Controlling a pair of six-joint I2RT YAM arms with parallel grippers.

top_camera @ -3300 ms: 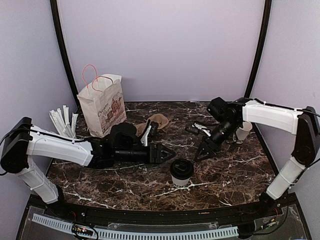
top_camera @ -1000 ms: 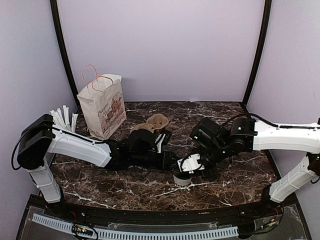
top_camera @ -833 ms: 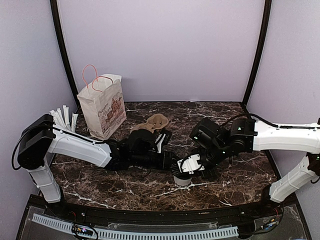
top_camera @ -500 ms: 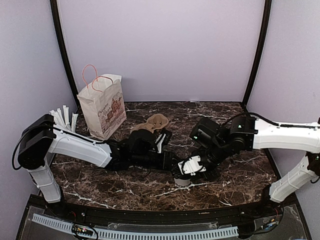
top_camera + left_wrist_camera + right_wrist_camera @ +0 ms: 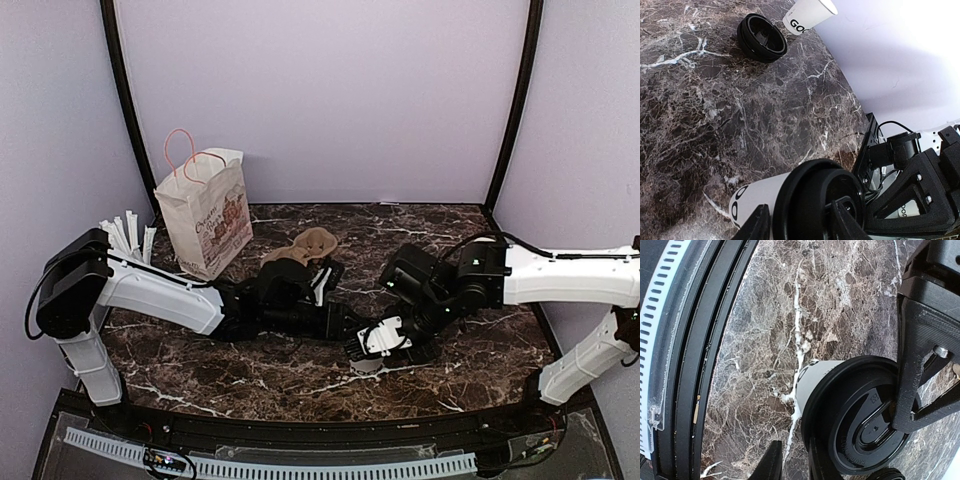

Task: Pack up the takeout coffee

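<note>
The takeout coffee [image 5: 366, 364], a white paper cup with a black lid [image 5: 855, 410], stands on the marble near the table's front centre, mostly hidden under both grippers in the top view. My left gripper [image 5: 345, 325] reaches in low from the left and is turned on its side. In the left wrist view one finger lies over the lid top [image 5: 805, 200] and the other beside the cup wall, jaws apart [image 5: 800, 210]. My right gripper [image 5: 385, 340] sits over the cup from the right. Its narrowly parted fingers [image 5: 794, 450] show bare marble between them, one finger against the lid rim.
A white paper bag [image 5: 205, 215] with pink handles stands open at the back left. Next to it is a cup of wrapped straws [image 5: 125, 240]. A brown cardboard piece [image 5: 310, 243] lies behind the left arm. A loose black lid [image 5: 761, 37] and another white cup [image 5: 807, 15] sit beyond. The table's front rail [image 5: 680, 340] is close.
Both arms have come in from apart to meet at the cup. Over the last second the right gripper edged slightly toward the front edge over the lid. The left arm stayed still.
</note>
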